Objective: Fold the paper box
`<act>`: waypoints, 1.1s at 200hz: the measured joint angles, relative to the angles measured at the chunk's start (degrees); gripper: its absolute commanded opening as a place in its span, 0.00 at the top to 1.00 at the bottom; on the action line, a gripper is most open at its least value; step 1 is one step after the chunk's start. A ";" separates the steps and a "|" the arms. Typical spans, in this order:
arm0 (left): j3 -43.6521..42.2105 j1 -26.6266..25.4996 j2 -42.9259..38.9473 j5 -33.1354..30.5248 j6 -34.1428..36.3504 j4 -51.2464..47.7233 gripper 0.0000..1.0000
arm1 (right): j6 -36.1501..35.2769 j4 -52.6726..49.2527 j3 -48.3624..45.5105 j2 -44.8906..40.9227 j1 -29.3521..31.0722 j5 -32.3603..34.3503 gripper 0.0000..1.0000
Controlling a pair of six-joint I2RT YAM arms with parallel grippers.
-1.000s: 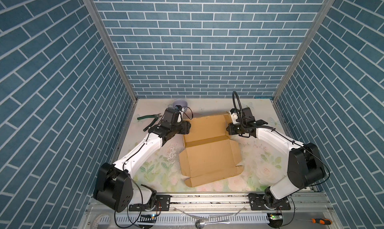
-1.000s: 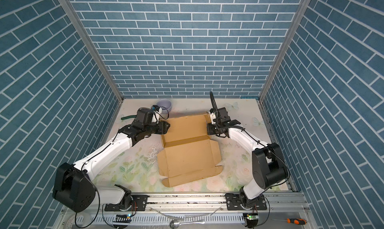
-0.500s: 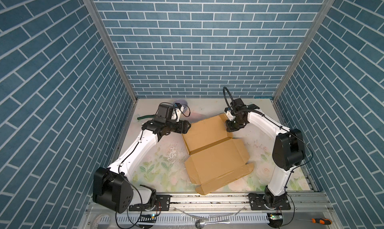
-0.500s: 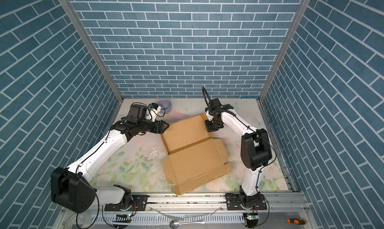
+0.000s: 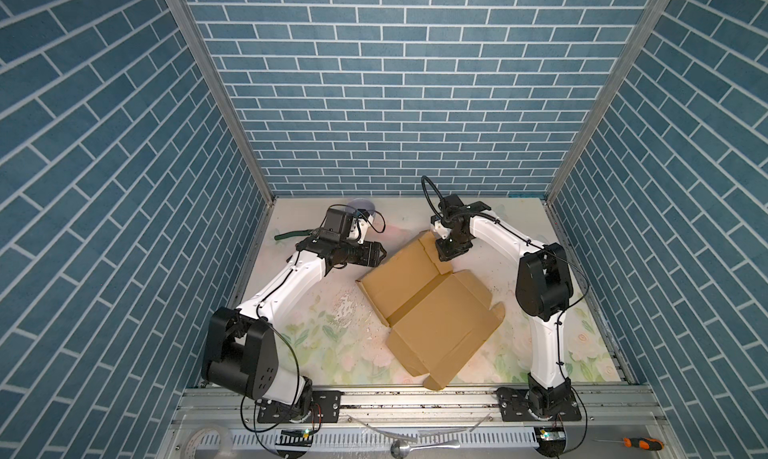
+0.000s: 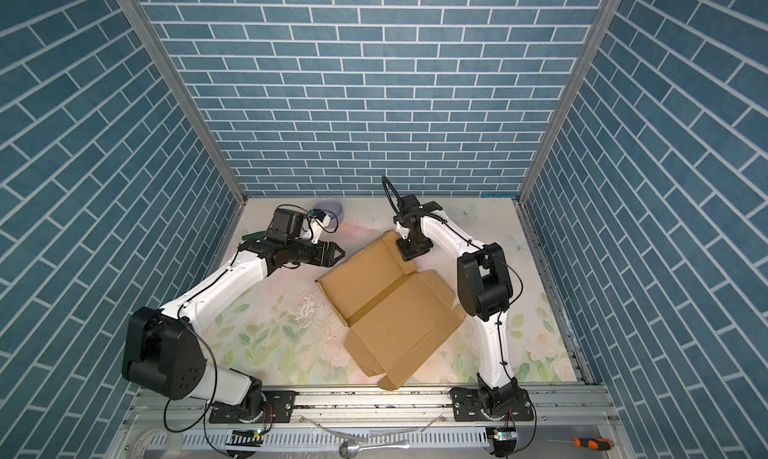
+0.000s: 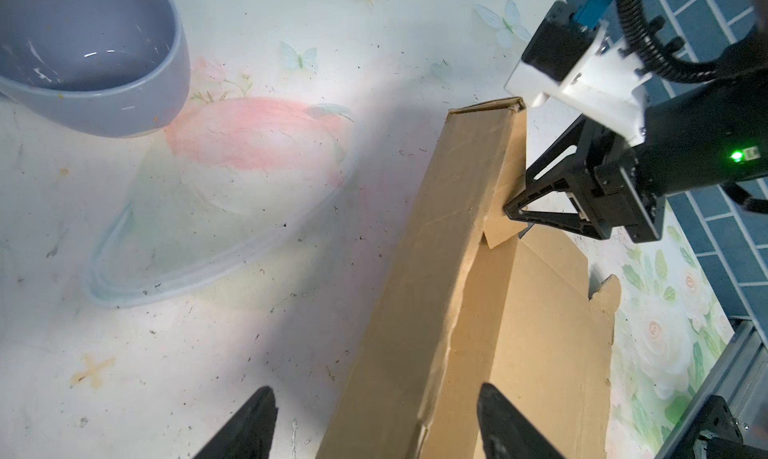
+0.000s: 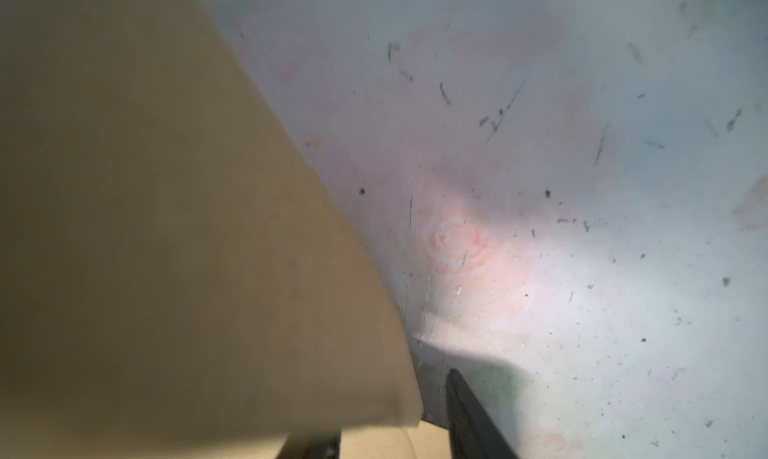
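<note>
Blue-brick walls (image 5: 395,82) enclose the floral tabletop (image 5: 316,344) holding the paper box (image 5: 432,307).

The paper box (image 5: 432,311) is plain brown, the cup (image 7: 104,103) lilac, the table (image 5: 316,340) pale floral, walls (image 5: 395,82) blue brick

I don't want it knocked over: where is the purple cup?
In both top views the cup sits at the back of the table, left of centre, just behind the left gripper.
</note>
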 measured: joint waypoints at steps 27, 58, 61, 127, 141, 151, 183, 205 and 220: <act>1.68 0.00 1.81 0.00 0.50 -0.13 0.22 | 0.52 0.72 1.20 -0.11 0.00 -1.57 0.52; 6.29 0.00 4.70 0.74 1.49 -0.44 0.22 | 1.88 1.88 1.18 -0.42 0.13 -3.67 0.49; 6.54 0.00 4.87 0.85 1.51 -0.39 0.22 | 1.97 1.99 1.18 -0.42 0.15 -3.65 0.49; 7.74 -0.20 10.43 3.54 3.32 -0.04 0.21 | 1.73 7.74 -2.58 -0.42 0.61 -3.02 0.54; 7.74 -0.55 12.22 3.58 4.44 -0.07 0.21 | 1.44 9.38 -3.08 -0.42 0.61 -3.08 0.57; 7.82 -0.92 13.51 3.26 5.40 -0.11 0.21 | 1.29 10.38 -3.17 -0.39 0.61 -3.06 0.60; 8.17 -1.68 17.49 -0.68 8.52 -0.26 0.22 | 0.94 13.49 -3.26 -0.33 0.98 -2.64 0.69; 8.72 -1.68 20.20 -3.32 10.08 0.26 0.24 | 0.94 15.56 -4.28 -0.26 1.31 -0.96 0.71; 8.74 -1.66 21.46 -4.26 10.75 0.96 0.26 | 0.87 16.48 -5.16 -0.15 1.75 0.00 0.63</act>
